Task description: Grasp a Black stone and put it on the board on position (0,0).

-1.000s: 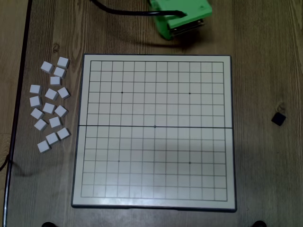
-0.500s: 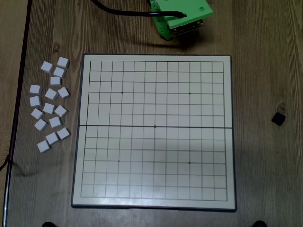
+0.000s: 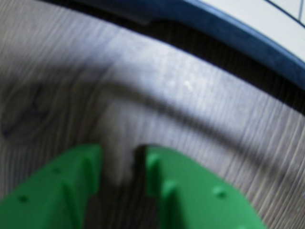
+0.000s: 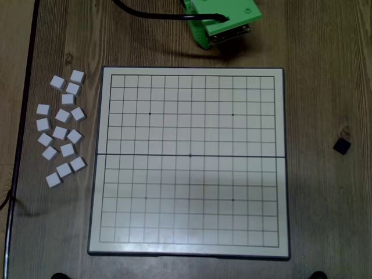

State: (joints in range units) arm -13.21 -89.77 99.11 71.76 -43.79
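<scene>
The Black stone (image 4: 342, 145) lies alone on the wooden table, to the right of the board (image 4: 99, 163) in the overhead view. The board's centre dot, position (0,0) (image 4: 190, 155), sits on the middle fold line with nothing on it. My green arm (image 4: 224, 20) is beyond the board's top edge, far from the stone. In the wrist view my gripper (image 3: 123, 152) is open and empty, with bare wood showing between the green fingers (image 3: 181, 186). The board's dark frame (image 3: 228, 28) runs across that view's top right. The stone is out of the wrist view.
Several pale white square blocks (image 4: 61, 132) lie scattered left of the board. A black cable (image 4: 151, 15) runs from the arm toward the top left. The table's left edge (image 4: 23, 116) is near the white blocks.
</scene>
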